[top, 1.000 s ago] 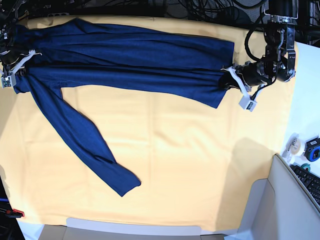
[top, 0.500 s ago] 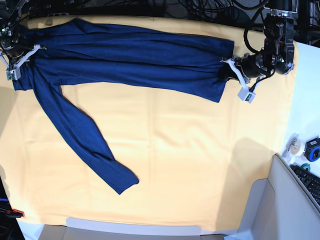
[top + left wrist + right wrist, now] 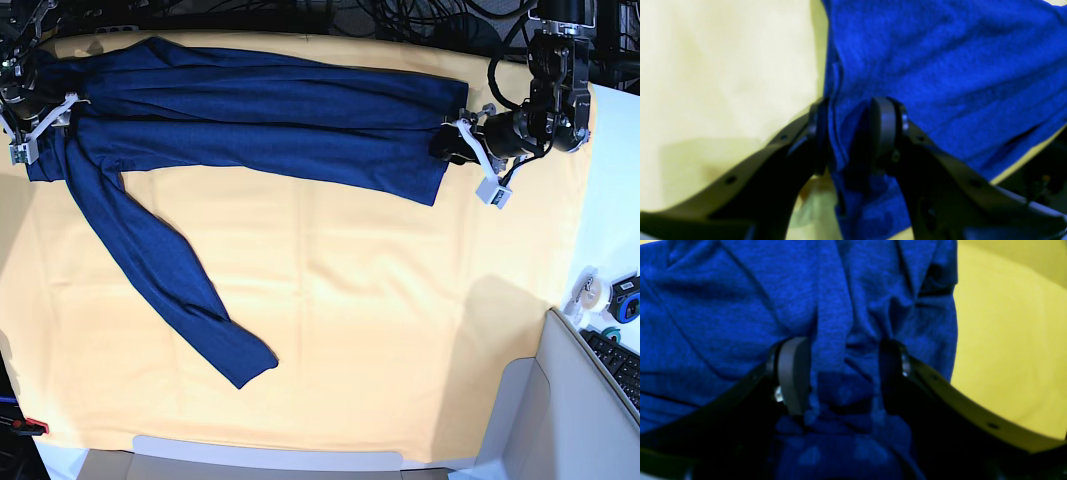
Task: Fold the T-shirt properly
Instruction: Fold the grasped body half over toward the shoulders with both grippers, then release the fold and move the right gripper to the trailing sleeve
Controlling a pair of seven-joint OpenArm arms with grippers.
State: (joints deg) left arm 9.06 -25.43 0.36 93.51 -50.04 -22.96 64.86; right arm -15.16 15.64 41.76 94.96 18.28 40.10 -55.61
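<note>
The navy T-shirt (image 3: 260,125) lies folded lengthwise along the far side of the yellow cloth (image 3: 380,300), one long sleeve (image 3: 160,270) trailing toward the front. At its right hem edge my left gripper (image 3: 447,145) stands open. In the left wrist view the left gripper (image 3: 851,133) has its jaws apart with a loose fold of T-shirt (image 3: 940,60) between them. My right gripper (image 3: 50,118) is at the shirt's left end, also open. The right wrist view shows the right gripper (image 3: 843,373) with bunched T-shirt (image 3: 740,300) lying between its spread fingers.
A keyboard (image 3: 620,365), tape rolls (image 3: 590,292) and a small blue item (image 3: 628,298) sit off the cloth at the right. A pale box (image 3: 540,420) stands at the front right corner. Cables hang along the back edge.
Both grippers went from shut on the shirt's ends to open. The folded edge has settled flat on the shirt body, and the arms shifted slightly toward the back.
</note>
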